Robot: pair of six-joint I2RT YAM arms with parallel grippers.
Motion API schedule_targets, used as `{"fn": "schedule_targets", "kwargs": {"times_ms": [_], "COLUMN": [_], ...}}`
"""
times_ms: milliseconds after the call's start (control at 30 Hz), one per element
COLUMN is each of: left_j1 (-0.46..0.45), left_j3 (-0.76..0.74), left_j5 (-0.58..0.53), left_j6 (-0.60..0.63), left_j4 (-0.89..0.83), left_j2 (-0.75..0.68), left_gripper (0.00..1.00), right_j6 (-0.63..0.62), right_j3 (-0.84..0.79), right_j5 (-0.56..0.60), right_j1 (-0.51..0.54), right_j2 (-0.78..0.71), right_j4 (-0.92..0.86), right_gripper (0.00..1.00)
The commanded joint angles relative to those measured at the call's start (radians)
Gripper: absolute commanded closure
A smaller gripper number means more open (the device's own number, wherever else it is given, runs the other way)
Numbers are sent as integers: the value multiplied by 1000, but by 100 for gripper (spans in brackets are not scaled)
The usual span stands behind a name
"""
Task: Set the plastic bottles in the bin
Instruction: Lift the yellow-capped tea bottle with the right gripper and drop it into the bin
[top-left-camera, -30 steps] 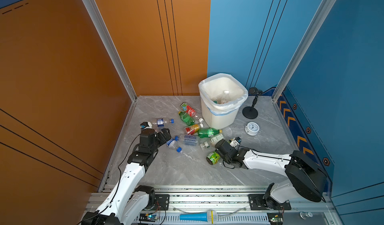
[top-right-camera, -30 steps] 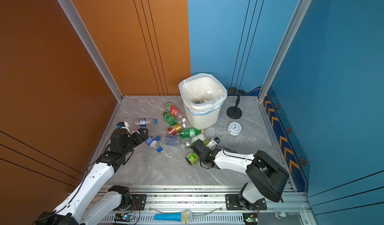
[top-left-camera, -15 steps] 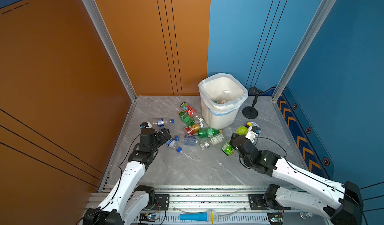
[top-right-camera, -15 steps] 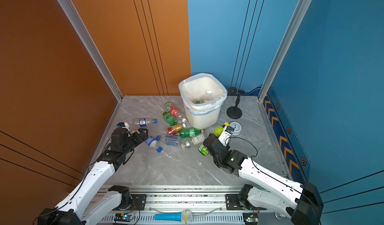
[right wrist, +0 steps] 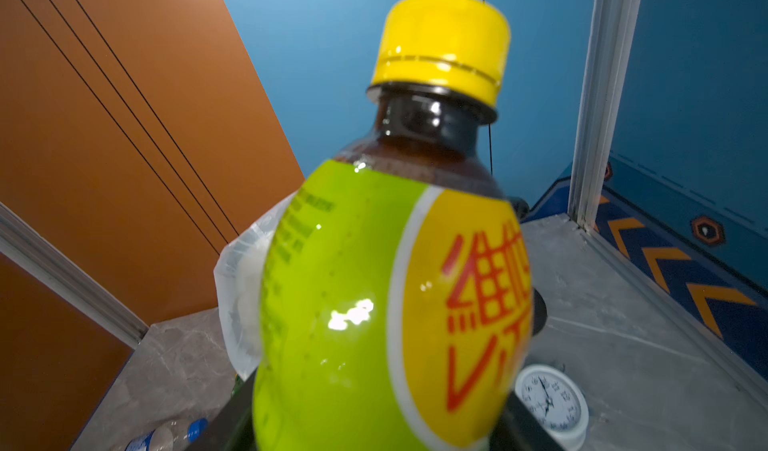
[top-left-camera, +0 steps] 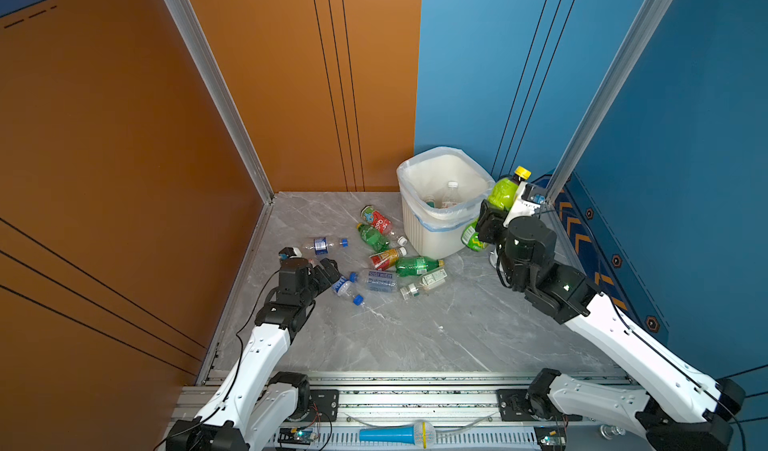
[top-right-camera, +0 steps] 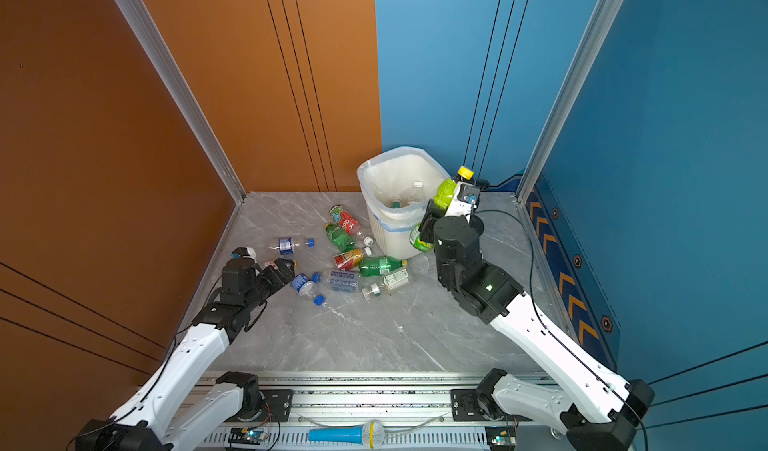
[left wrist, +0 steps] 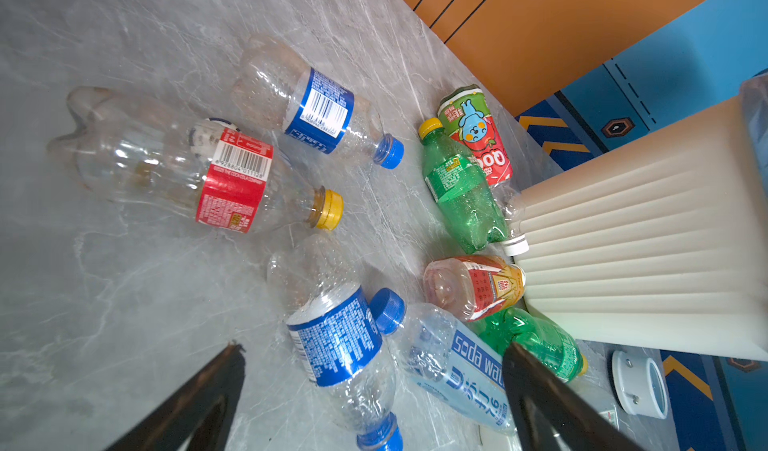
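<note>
plastic bottles (top-left-camera: 417, 265) lie on their sides on a grey marbled desk (top-left-camera: 415, 328). they are green, clear and red-labelled, and most sit in a loose cluster beside the ribbed wall of the bin (top-left-camera: 428, 237). the white bin has a translucent liner and stands near the back corner. inside it, a clear bottle with a white cap (top-left-camera: 450, 193) shows among a few others.

the right end effector (top-left-camera: 494, 216) grips a lime-labelled bottle (top-left-camera: 503, 191) around its lower body. that bottle has a yellow cap and a dark neck. it is lifted off the desk, tilted with the cap upward, just beside the bin's rim on the right in both top views. a white alarm clock (right wrist: 548, 403) lies on the desk beyond it in the right wrist view.

the left end effector (left wrist: 372, 347) is low over the desk at the left. its fingers are spread wide and hold nothing. a blue-labelled clear bottle (left wrist: 336, 341) lies just ahead of them, at the near edge of the cluster.
</note>
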Motion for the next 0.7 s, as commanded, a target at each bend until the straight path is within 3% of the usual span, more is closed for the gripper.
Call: {"fn": "schedule_targets", "kwargs": {"times_ms": [0,200,400,667], "left_j1": [12,21,30,44], "left_j3": [-19,-32,-36,-37], "left_j5": [10,6,9,7], "left_j6": [-7,-7,-5,-4], "left_j4": [-59,-87,-117,-132], "left_j2": [-24,-61,-87,-99], "left_gripper": [2,2,2,2], "right_j6": [-113,-116,-137,-120], "right_j3": [135,346,539,629], "right_j5": [-157,-281,-331,-388], "right_j1": [-73,-175,-205,-229], "right_j2": [103,327,514,637], "right_j4": [43,30,-22,-67], "right_gripper": [37,37,37,37]}}
